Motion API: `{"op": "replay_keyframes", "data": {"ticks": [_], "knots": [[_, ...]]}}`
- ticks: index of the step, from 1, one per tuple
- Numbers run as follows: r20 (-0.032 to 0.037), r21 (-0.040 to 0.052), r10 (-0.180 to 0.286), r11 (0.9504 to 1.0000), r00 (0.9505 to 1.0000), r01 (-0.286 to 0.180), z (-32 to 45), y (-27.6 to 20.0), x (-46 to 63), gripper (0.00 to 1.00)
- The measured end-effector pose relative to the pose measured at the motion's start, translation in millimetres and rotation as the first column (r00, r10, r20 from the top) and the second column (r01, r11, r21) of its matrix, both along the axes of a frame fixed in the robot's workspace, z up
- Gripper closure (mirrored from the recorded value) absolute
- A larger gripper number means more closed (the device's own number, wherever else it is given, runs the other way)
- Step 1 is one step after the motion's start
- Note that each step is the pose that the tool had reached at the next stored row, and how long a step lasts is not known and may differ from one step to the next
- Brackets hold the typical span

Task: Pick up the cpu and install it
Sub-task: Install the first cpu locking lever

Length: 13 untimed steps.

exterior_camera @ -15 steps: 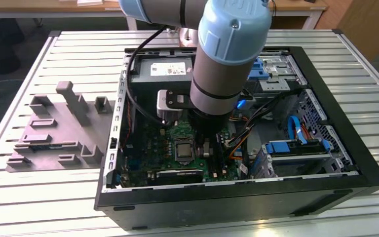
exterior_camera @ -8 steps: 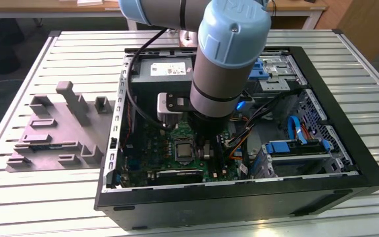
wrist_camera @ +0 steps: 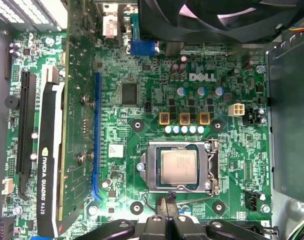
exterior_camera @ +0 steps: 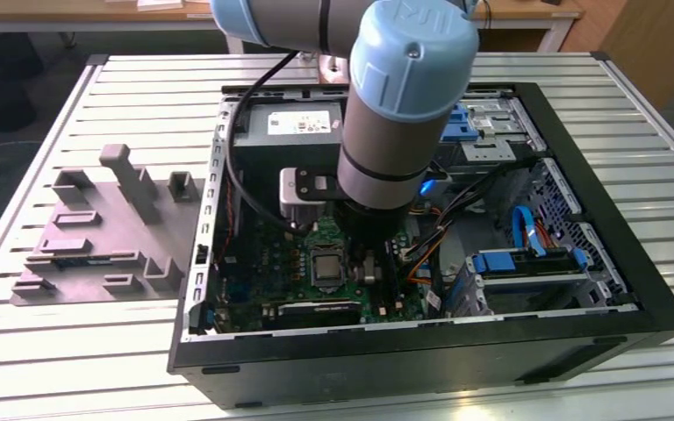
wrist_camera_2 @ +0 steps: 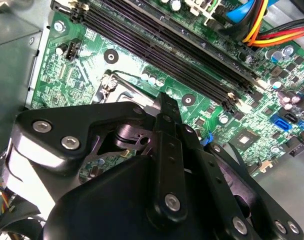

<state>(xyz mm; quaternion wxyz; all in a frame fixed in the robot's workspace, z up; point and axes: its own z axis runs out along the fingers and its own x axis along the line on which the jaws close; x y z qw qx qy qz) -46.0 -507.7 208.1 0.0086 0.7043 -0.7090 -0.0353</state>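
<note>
While the black two-finger gripper (wrist_camera: 169, 216) hovers at lower centre of the first wrist view, fingers pressed together and holding nothing, the small silver-grey square cpu (wrist_camera: 178, 167) sits in the metal-framed socket (wrist_camera: 151, 170) of the green motherboard (wrist_camera: 122, 135), just beside the fingertips, inside the black computer case (exterior_camera: 618, 263).

Your arm (exterior_camera: 393, 132), fat grey tube, pale blue joint caps, black cable down its side, your end effector (wrist_camera_2: 164, 107), matte black links, silver screws
</note>
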Motion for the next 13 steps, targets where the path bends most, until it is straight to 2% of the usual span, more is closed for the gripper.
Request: {"op": "replay_keyframes", "data": {"ticks": [3, 13], "knots": [[0.0041, 0.0004, 0.002, 1.0, 1.0, -0.002, -2.1, 0.1, -0.2, 0.89], [0.0041, 0.0002, 0.007, 1.0, 1.0, -0.007, -8.4, -1.2, -0.5, 0.89]]}}
